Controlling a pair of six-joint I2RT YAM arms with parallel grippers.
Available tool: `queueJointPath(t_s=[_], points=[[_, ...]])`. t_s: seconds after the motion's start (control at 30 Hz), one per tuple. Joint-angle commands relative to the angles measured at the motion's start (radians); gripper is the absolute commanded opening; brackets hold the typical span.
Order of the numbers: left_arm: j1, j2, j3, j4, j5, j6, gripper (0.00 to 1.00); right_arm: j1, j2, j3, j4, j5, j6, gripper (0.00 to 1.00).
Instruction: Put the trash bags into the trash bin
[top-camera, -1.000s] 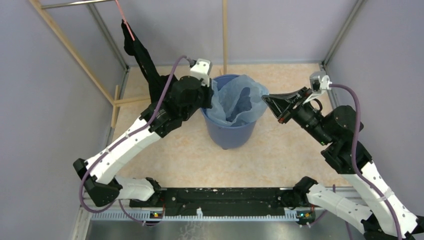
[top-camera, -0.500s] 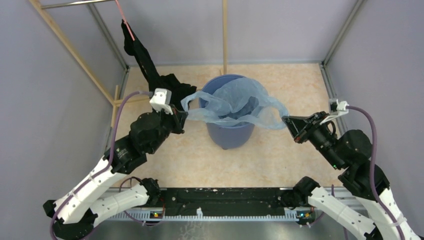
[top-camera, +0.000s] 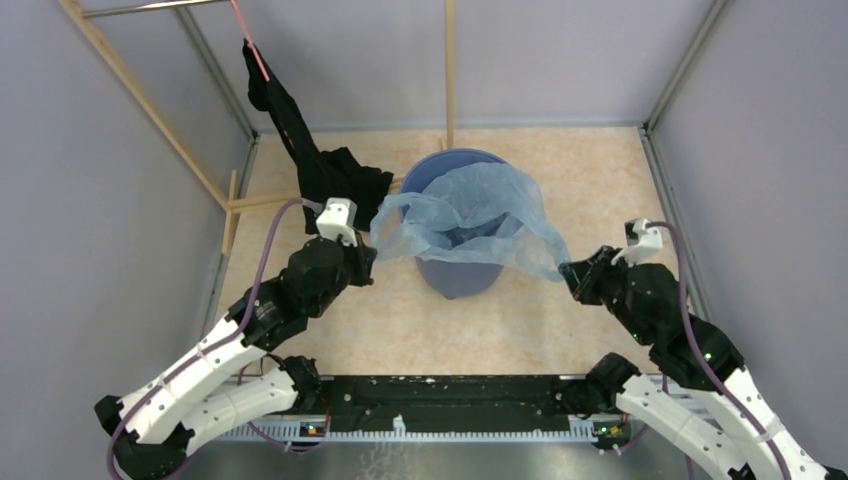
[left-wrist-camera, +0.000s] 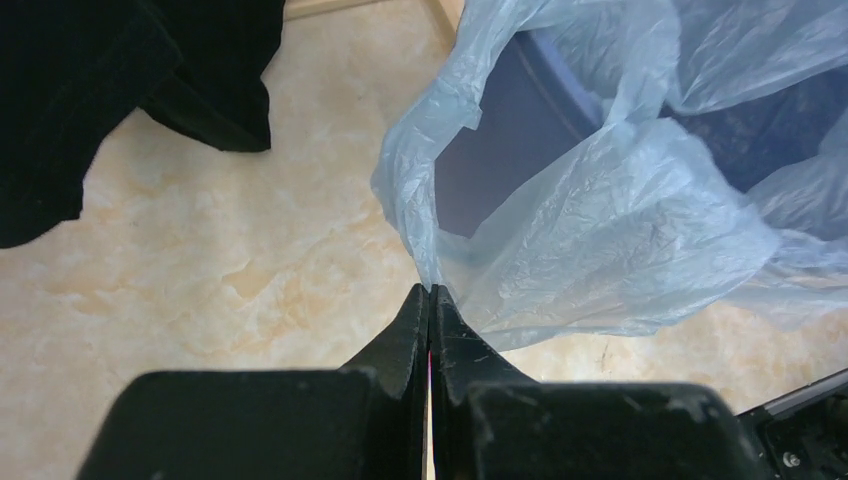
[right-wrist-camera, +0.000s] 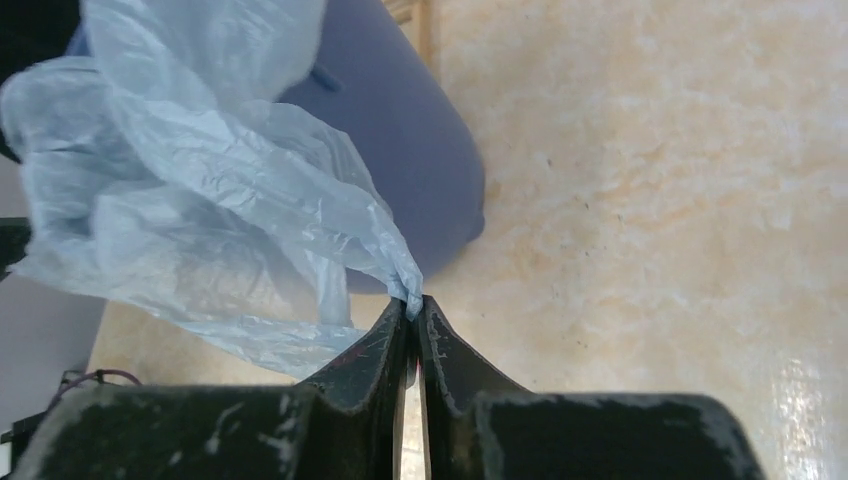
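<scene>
Trash bag (top-camera: 470, 210) drapes over trash bin (top-camera: 455, 278), both jaws pinching it; black garment (top-camera: 345, 180) beside.

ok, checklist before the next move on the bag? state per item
1. Grip of left gripper on trash bag edge: ok, jaws shut on film.
2. Grip of right gripper on the opposite edge: ok, jaws shut on film.
3. Bag over trash bin: ok, its middle sags into the mouth.
4. Bag fully inside the bin: not ok, film hangs outside the rim on both sides.
5. Black cloth apart from left arm: cannot tell, they overlap in the top view.
</scene>
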Motion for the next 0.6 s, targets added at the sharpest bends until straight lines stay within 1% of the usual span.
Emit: queueJointPath(t_s=[0.0, 0.1, 0.2, 0.33, 0.43, 0.5, 0.57], points=[[0.004, 0.011, -0.049, 0.027, -0.004, -0.011, 0.0, 0.009, 0.009, -0.081, 0.049, 0.059, 0.035, 0.08], [0.003, 0.056, -0.084, 0.078, -0.017, 0.007, 0.0, 0.01, 0.039, -0.171, 0.183, 0.084, 0.018, 0.08], [0.006, 0.116, -0.1, 0.09, -0.075, -0.02, 0.0, 0.009, 0.103, -0.243, 0.336, 0.15, -0.025, 0.08], [0.012, 0.186, -0.096, 0.152, -0.091, -0.021, 0.0, 0.007, 0.262, -0.261, 0.498, 0.221, -0.154, 0.11], [0.021, 0.229, -0.088, 0.194, -0.089, -0.019, 0.0, 0.008, 0.384, -0.208, 0.53, 0.261, -0.24, 0.2], [0.028, 0.255, -0.08, 0.2, -0.074, -0.022, 0.0, 0.008, 0.436, -0.156, 0.494, 0.263, -0.269, 0.25], [0.034, 0.267, -0.078, 0.194, -0.058, -0.029, 0.02, 0.008, 0.446, -0.122, 0.45, 0.242, -0.289, 0.32]])
